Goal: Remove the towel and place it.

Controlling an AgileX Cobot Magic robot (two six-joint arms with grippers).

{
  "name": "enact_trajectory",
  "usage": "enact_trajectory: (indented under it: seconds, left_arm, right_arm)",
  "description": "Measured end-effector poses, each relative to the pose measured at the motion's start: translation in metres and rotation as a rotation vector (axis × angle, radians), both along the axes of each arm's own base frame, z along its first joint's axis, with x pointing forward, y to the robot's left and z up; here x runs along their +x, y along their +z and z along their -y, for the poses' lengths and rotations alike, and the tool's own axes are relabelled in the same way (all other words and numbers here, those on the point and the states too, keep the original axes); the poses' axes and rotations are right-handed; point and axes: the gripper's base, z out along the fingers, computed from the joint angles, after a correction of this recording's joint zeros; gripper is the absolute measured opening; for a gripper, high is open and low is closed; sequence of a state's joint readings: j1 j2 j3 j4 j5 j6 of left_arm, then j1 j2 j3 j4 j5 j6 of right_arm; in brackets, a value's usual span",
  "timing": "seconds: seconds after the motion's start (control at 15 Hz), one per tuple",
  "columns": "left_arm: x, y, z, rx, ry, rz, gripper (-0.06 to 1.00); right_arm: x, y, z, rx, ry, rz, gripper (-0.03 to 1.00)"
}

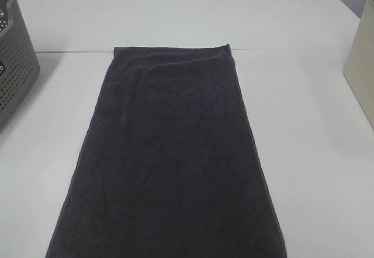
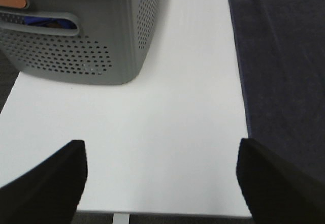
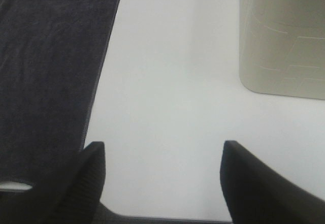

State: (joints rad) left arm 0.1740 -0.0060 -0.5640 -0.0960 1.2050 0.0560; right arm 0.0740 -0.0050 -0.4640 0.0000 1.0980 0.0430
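The towel (image 1: pixel 172 152), a long, almost black terry cloth, lies flat down the middle of the white table (image 1: pixel 310 152), running from the table seam to the near edge. Neither arm shows in the exterior high view. The left wrist view shows my left gripper (image 2: pixel 161 183) open over bare table beside the towel's (image 2: pixel 284 61) left edge, with nothing between its fingers. In the right wrist view my right gripper (image 3: pixel 162 181) is open over bare table by the towel's (image 3: pixel 51 66) right edge, one finger (image 3: pixel 84 183) overlapping the cloth's near corner.
A grey perforated basket (image 1: pixel 14 59) stands at the table's left edge; blue cloth and an orange piece show inside the basket (image 2: pixel 86 41). A beige container (image 1: pixel 361 65) stands at the right edge, and this beige container (image 3: pixel 282 36) lies ahead of the right gripper.
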Motion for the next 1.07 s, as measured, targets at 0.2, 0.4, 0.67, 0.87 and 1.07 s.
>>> enact_trajectory:
  seconds: [0.2, 0.4, 0.67, 0.87, 1.07]
  left_arm:
    - [0.0104, -0.0029, 0.0009, -0.018, -0.017, 0.069, 0.76]
    - [0.0105, -0.0026, 0.0008, -0.018, -0.017, 0.072, 0.76]
    - [0.0106, -0.0025, 0.0008, -0.018, -0.016, 0.074, 0.76]
    - [0.0106, -0.0023, 0.0014, -0.025, -0.028, 0.076, 0.76]
    - [0.0099, -0.0022, 0.0009, -0.027, -0.081, 0.077, 0.76]
  right_arm:
    - [0.0009, -0.0028, -0.0001, -0.003, 0.002, -0.011, 0.63]
    - [0.0009, -0.0028, -0.0001, -0.003, 0.002, -0.011, 0.63]
    - [0.0009, -0.0028, -0.0001, -0.003, 0.002, -0.011, 0.63]
    - [0.0009, -0.0028, -0.0001, -0.003, 0.002, -0.011, 0.63]
    - [0.0009, -0.0028, -0.0001, -0.003, 0.002, -0.011, 0.63]
